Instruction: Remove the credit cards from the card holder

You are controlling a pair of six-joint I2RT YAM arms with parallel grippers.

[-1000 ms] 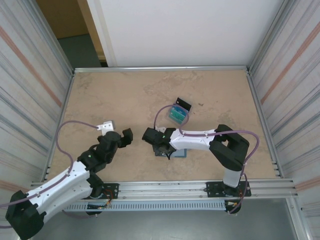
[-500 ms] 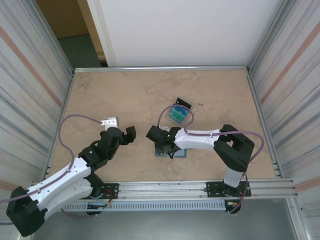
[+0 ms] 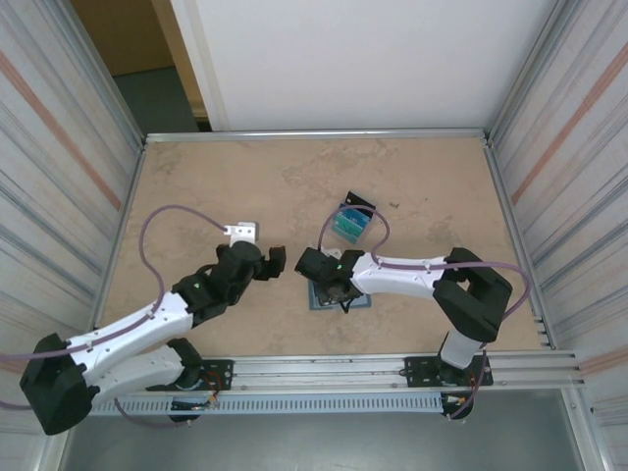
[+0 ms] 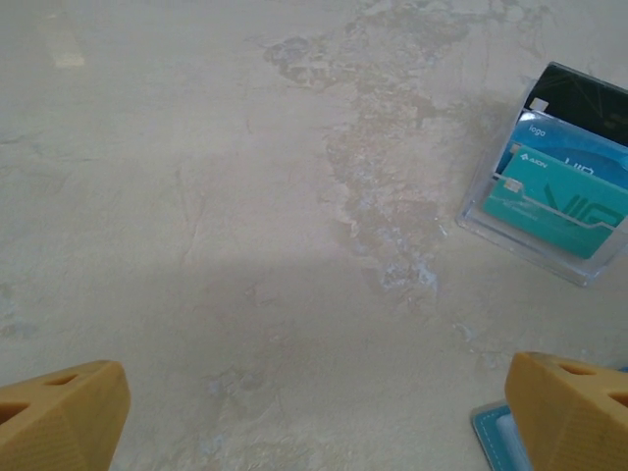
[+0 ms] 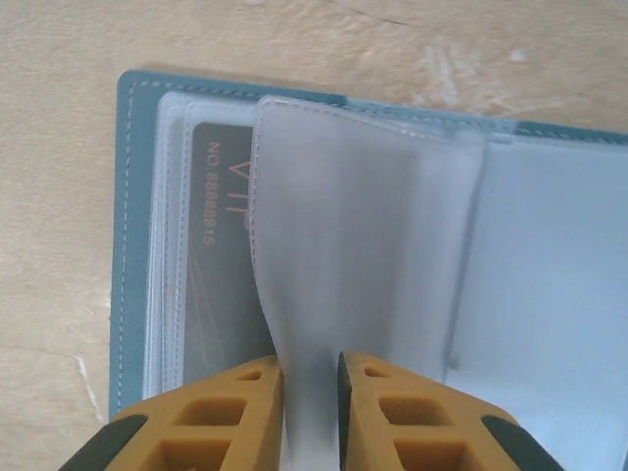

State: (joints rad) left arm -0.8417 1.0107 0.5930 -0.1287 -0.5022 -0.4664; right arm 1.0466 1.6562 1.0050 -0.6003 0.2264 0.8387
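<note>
**Beige tabletop, right jaws parted around a sleeve**

Marbled tabletop (image 3: 226, 177) lies between ribbed walls. Low in the centre of the top view the card holder (image 3: 357, 300) lies open and flat, its long axis left to right. The right gripper (image 5: 310, 378), jaws narrow, has a translucent sleeve (image 5: 363, 226) between its parted fingers. A dark card (image 5: 221, 245) sits in the pocket to its left. The left gripper (image 4: 314, 417) hangs wide, holding nothing. Above centre, the credit cards (image 4: 555, 191) stand in a clear tray (image 4: 491, 221). Since a second ago the left gripper has moved right toward the card holder, and the right jaws have narrowed.

Left arm (image 3: 128, 331), right arm (image 3: 402, 280): white links, black joints, purple cables (image 3: 182, 207); orange fingers (image 5: 196, 422).
</note>
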